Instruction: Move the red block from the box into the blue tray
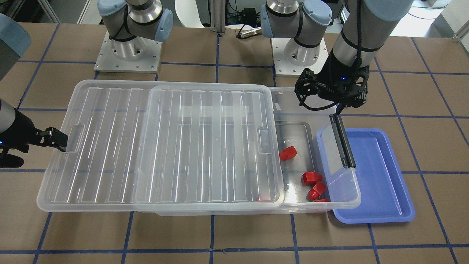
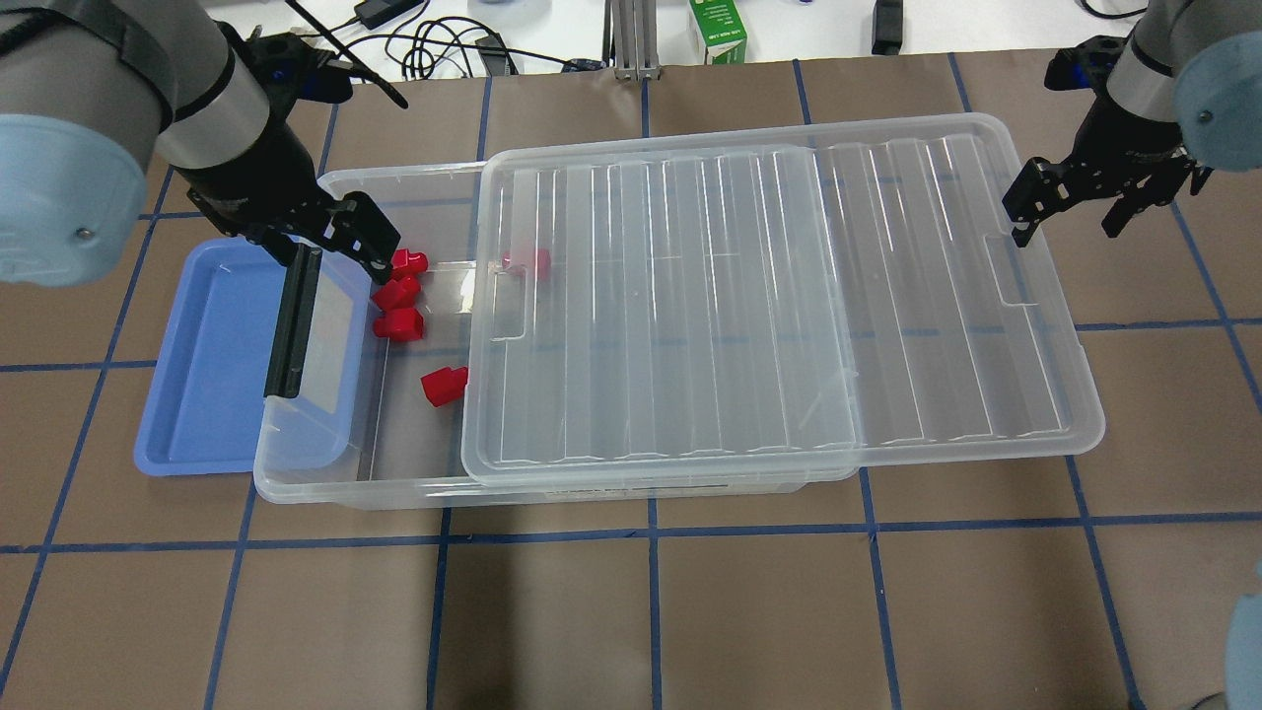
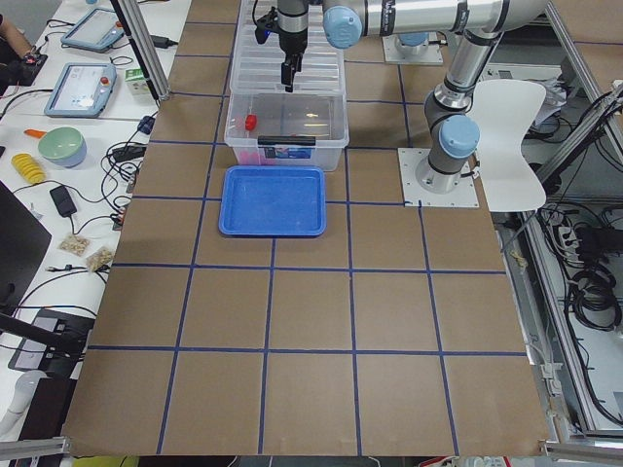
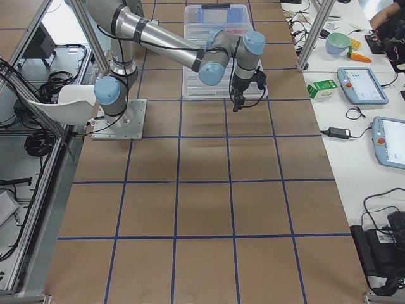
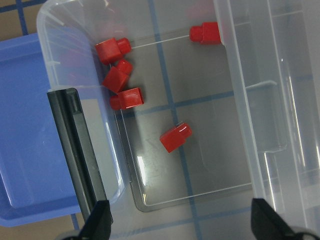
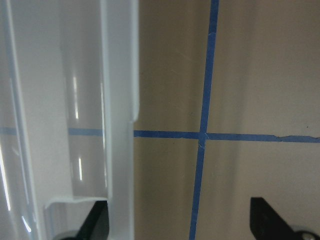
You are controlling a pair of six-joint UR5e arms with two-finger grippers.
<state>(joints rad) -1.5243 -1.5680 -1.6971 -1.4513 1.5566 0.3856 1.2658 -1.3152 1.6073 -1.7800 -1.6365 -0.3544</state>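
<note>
The clear box (image 2: 394,488) has its ribbed lid (image 2: 769,296) slid toward my right, so its left end is uncovered. Several red blocks lie there: three clustered (image 2: 396,293) (image 5: 117,77), one apart (image 2: 444,385) (image 5: 175,137), and one by the lid's edge (image 2: 527,262). The empty blue tray (image 2: 212,365) (image 1: 377,176) lies partly under the box's end with the black latch bar (image 2: 293,320). My left gripper (image 2: 330,242) (image 5: 182,225) is open and empty above that end. My right gripper (image 2: 1070,202) (image 6: 182,225) is open at the lid's far edge.
A green carton (image 2: 718,30) and cables lie beyond the table's far edge. The arm bases (image 1: 128,55) stand behind the box. Blue tape lines (image 2: 651,532) cross the brown tabletop. Tablets and a bowl (image 3: 60,146) sit on a side bench.
</note>
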